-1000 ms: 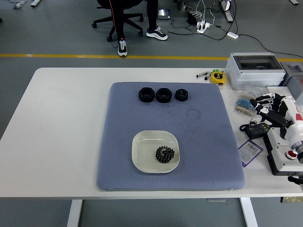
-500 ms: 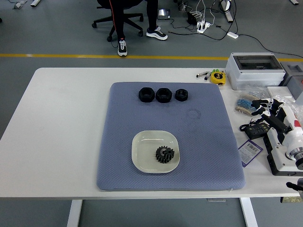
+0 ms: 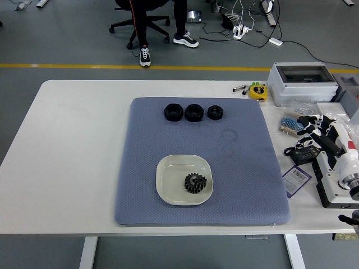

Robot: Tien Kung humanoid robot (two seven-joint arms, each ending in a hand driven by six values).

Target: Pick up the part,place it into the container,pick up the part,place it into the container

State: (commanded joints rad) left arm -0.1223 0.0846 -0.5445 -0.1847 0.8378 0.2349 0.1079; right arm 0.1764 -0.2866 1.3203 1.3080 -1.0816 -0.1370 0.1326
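While over table's right edge, right hand (image 3: pixel 314 126) relaxed, empty.

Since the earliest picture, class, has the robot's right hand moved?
Yes. The right hand has opened slightly beside the blue brush, which stayed put.

A mat (image 3: pixel 235 168) covers the middle of the table (image 3: pixel 73 151). On its near part sits a dish (image 3: pixel 171 185) holding a gear (image 3: pixel 195 182). Three nuts (image 3: pixel 193 112) line its far edge.
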